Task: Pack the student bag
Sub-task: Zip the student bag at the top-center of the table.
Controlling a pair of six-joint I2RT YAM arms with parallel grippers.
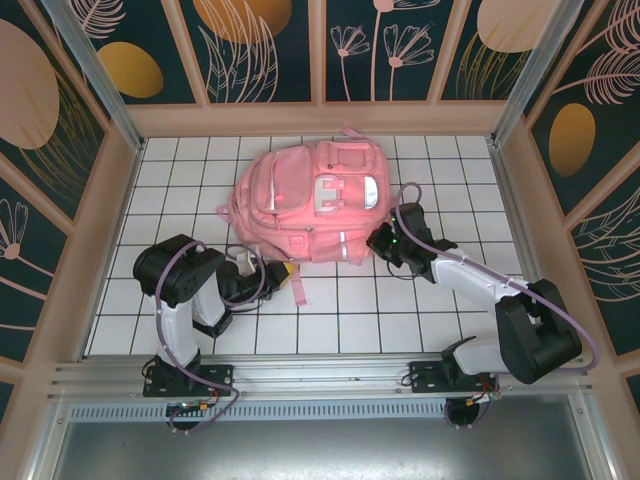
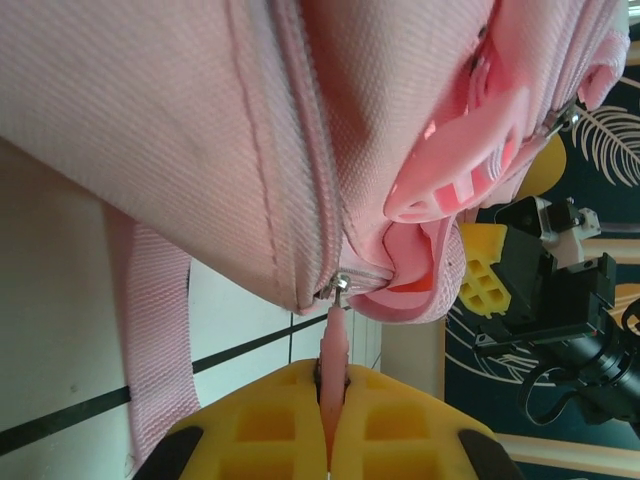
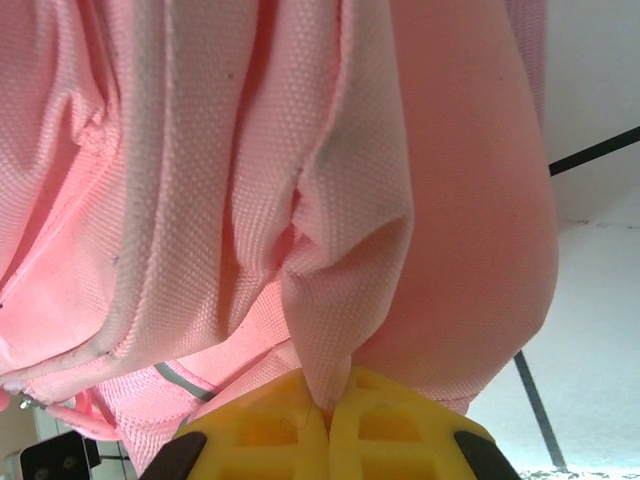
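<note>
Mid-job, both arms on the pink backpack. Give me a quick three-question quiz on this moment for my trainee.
1. True or false: the left gripper is shut on the zip pull of the student bag.
2. What does the right gripper pinch? A) a loose book B) a fold of bag fabric C) nothing
3. Fill in: the pads on both grippers are ___ in colour.

Key: 1 true; 2 B; 3 yellow.

the left tool [image 2: 330, 392] pinches the pink zipper pull [image 2: 334, 340] of the student bag [image 2: 180, 130].
</note>
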